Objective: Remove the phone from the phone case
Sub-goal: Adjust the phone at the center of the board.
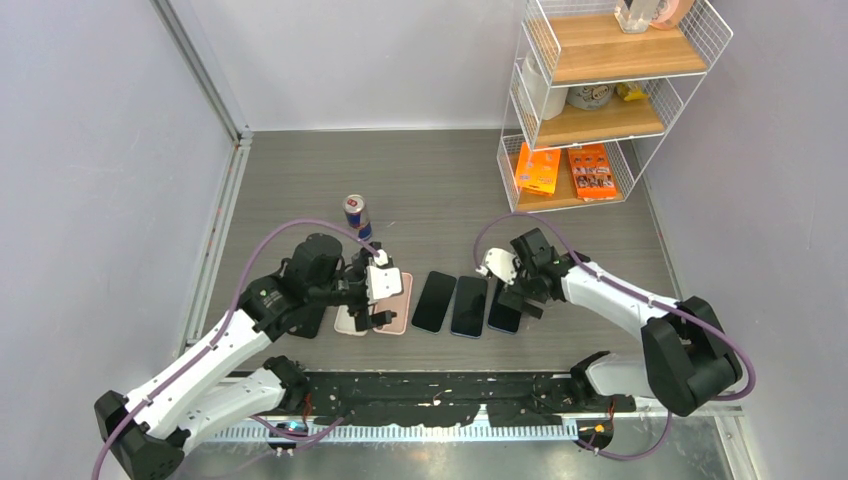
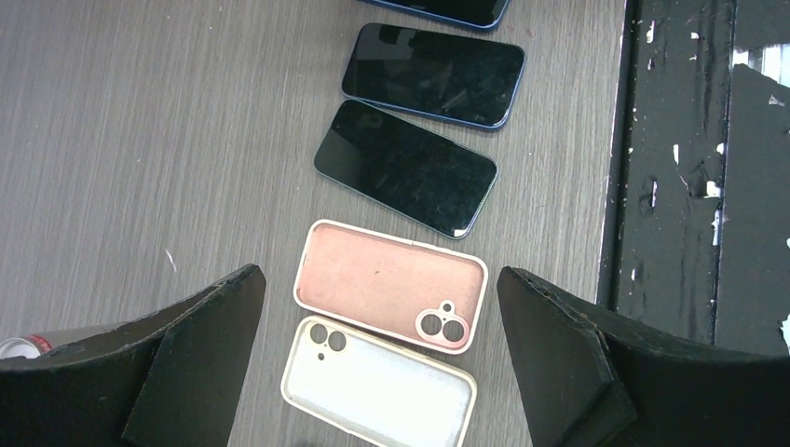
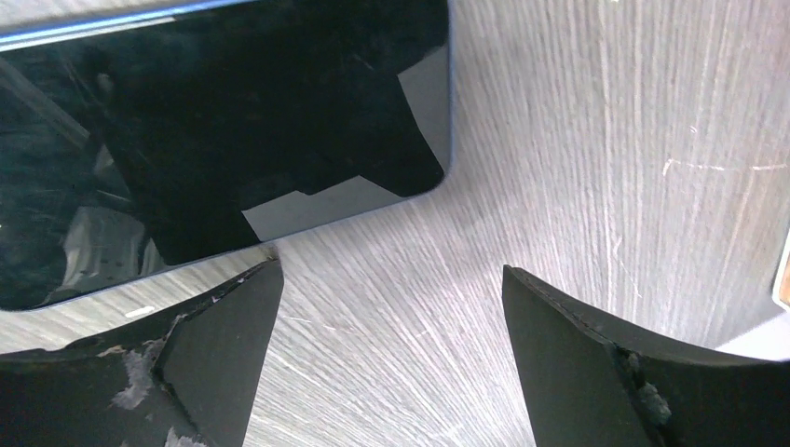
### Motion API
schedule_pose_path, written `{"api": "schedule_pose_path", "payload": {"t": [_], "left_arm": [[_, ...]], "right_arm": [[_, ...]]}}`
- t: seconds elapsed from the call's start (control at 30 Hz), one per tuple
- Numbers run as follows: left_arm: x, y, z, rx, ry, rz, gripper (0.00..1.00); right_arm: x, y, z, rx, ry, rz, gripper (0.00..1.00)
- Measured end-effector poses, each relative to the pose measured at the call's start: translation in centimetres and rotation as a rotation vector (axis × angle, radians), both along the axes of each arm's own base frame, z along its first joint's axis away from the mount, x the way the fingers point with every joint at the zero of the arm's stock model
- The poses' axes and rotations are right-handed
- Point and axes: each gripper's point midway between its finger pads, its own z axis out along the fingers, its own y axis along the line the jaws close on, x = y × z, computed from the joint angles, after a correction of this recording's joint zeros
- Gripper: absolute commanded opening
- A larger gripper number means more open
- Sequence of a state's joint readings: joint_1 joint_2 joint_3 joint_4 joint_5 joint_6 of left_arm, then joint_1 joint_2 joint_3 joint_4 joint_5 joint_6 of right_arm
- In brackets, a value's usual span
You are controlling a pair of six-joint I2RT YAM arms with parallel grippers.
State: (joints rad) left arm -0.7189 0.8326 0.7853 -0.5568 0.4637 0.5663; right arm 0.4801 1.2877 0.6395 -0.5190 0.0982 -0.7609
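On the bench (image 1: 300,180) the work looks done or nearly so — the pink case (image 2: 391,284) and cream case (image 2: 377,391) lie empty under the left fingers (image 2: 200,358), spread apart, and three bare phones (image 1: 468,305) sit in a row to their right, the rightmost beneath the right fingers (image 3: 214,354), likewise apart and empty. A dark shape (image 1: 312,325) left of the cases is half hidden by the left arm — a cased phone or not, I cannot tell.

Two cases (image 2: 391,284) left, three phones (image 1: 433,300) right of them, can (image 1: 357,215) behind cases
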Motion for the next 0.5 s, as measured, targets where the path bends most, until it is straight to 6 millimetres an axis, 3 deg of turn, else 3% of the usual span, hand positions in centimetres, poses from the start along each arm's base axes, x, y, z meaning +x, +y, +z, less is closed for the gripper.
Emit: {"api": "schedule_pose_path", "payload": {"t": [0.27,0.5], "left_arm": [[-0.2,0.2,0.0,-0.005,-0.006,0.0,1.0],[-0.3,0.3,-0.2,-0.005,-0.008,0.001,0.99]], "right_arm": [[2.0,-2.0,0.3,-0.075,-0.047,-0.052,0.94],[4.2,-2.0,0.4,-0.108,-0.06,-0.07,0.94]]}}
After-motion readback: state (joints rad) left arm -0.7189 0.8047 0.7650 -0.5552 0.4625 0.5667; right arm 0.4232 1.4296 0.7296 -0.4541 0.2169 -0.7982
